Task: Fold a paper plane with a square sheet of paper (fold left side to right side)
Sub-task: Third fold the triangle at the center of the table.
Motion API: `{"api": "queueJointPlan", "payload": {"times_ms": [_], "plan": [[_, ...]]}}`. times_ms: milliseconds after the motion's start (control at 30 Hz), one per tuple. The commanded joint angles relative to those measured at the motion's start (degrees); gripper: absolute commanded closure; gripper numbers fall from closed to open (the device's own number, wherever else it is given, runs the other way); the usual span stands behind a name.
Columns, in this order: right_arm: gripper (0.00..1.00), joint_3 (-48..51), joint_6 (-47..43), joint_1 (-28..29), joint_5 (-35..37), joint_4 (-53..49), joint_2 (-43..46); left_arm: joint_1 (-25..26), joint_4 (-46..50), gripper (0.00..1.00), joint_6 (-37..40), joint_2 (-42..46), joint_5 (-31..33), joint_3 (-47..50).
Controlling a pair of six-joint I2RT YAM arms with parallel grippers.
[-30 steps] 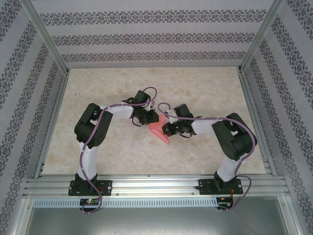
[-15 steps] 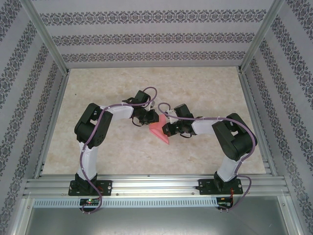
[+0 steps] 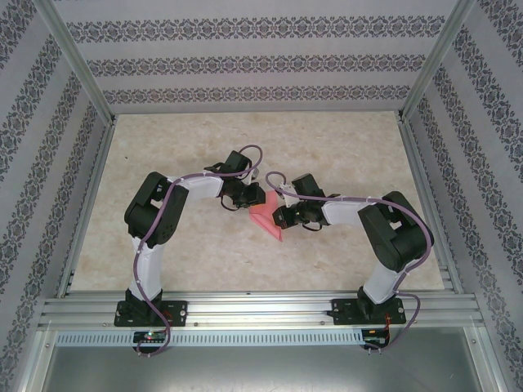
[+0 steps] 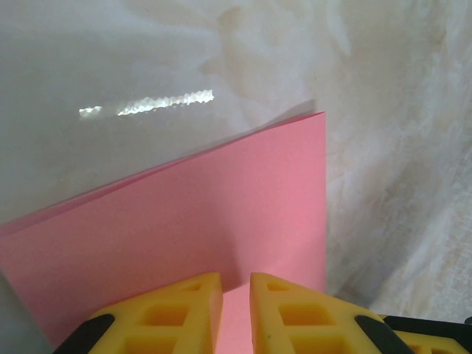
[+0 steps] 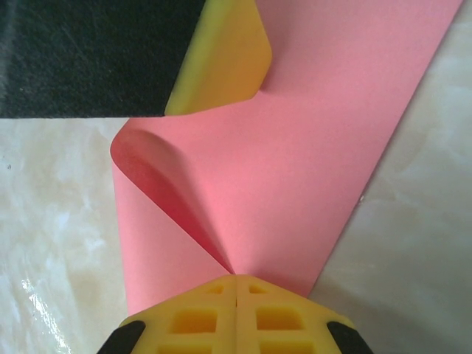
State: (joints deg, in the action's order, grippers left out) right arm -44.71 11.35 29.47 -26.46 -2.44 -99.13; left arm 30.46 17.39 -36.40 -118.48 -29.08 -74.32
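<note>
Almost nothing shifted since the earlier frame: right arm nudged slightly outward, paper unmoved. Left gripper [image 4: 234, 313] with yellow fingers nearly together, resting on the folded pink square sheet of paper [image 4: 199, 221]. Right gripper [image 5: 236, 310] fully closed, pressing down on the sheet's curled fold just ahead of its fingertips, near mid-table [image 3: 163, 147].

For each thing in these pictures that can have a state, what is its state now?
Square sheet of paper: partly folded, one flap curled up and not pressed flat, lying on the table.
Left gripper: fingers nearly together with a thin gap, paper beneath them.
Right gripper: shut, pinching the paper where the curled flap meets the flat layer.
</note>
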Motion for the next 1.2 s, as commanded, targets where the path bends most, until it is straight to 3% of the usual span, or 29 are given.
{"api": "queueJointPlan", "payload": {"times_ms": [0, 1167], "plan": [[1.0, 0.79, 1.12, -0.29, 0.88, -0.17, 0.64, 1.35, 4.28, 0.79, 1.08, -3.82, 3.0, 0.85], [1.0, -1.56, 1.86, -0.12, 0.52, -0.69, -0.92, 1.54, 4.04, 0.79, 1.36, -3.8, 3.04, 1.0]]}}
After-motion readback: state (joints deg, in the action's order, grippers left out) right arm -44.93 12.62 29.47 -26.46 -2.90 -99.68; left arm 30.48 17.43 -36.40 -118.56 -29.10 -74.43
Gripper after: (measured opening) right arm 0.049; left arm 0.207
